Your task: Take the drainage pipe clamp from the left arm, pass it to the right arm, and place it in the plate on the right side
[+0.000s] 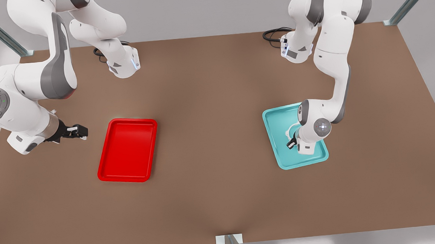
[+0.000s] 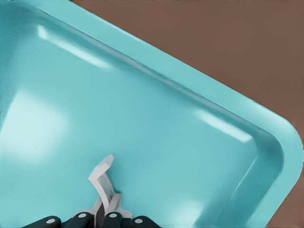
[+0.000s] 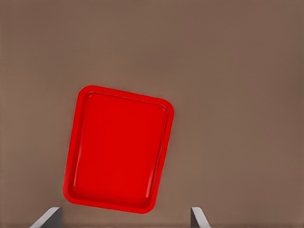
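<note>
While the left gripper point(image 1: 291, 143) pinches the clamp point(image 2: 103, 180) low in the teal tray point(image 1: 275, 141), best lift straight up, grip firm. Right gripper point(image 1: 80, 132): spread, waiting beside the plate point(image 1: 107, 170). Handover: not yet begun.

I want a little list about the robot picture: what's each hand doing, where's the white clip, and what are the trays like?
left gripper: low over the teal tray, fingers shut on the clip
clip: white curved piece, held inside the teal tray
right gripper: waits beside the red tray, fingers apart, holding nothing
red tray: nothing in it
table: brown, both trays sit on it
</note>
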Motion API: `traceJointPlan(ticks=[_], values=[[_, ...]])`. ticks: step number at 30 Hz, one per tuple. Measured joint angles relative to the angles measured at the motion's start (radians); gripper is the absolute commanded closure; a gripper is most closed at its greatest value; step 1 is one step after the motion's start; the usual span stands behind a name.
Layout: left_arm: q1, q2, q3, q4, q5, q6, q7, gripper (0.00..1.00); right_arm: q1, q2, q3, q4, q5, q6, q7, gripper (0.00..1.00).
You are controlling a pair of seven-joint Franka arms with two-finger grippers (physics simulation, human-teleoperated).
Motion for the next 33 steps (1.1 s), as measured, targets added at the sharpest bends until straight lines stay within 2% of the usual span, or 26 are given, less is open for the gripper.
traceJointPlan(ticks=[7, 10, 14, 21, 26, 33], values=[[-0.005, -0.037, 0.000, 0.019, -0.013, -0.030, -0.003, 0.79, 0.009, 0.028, 0.001, 0.036, 0.003, 0.003, 0.002, 0.00], [-0.014, -0.027, -0.001, 0.170, -0.018, -0.133, -0.013, 0.79, 0.180, 0.157, 0.000, 0.160, -0.010, 0.027, 0.004, 0.00], [-0.096, 0.009, -0.003, 0.406, -0.016, -0.329, -0.065, 0.79, 0.345, 0.306, 0.015, 0.157, -0.004, 0.164, 0.005, 0.00], [-0.169, 0.086, -0.040, 0.613, -0.013, -0.514, -0.292, 0.79, 0.468, 0.232, 0.063, 0.007, 0.081, 0.322, 0.028, 0.00], [-0.178, 0.136, -0.103, 0.681, -0.020, -0.504, -0.530, 0.79, 0.519, 0.207, 0.063, -0.080, 0.136, 0.392, 0.054, 0.00], [-0.327, 0.281, -0.125, 0.910, -0.015, -0.482, -0.785, 0.79, 0.581, 0.270, 0.063, -0.080, 0.229, 0.484, 0.080, 0.00]])
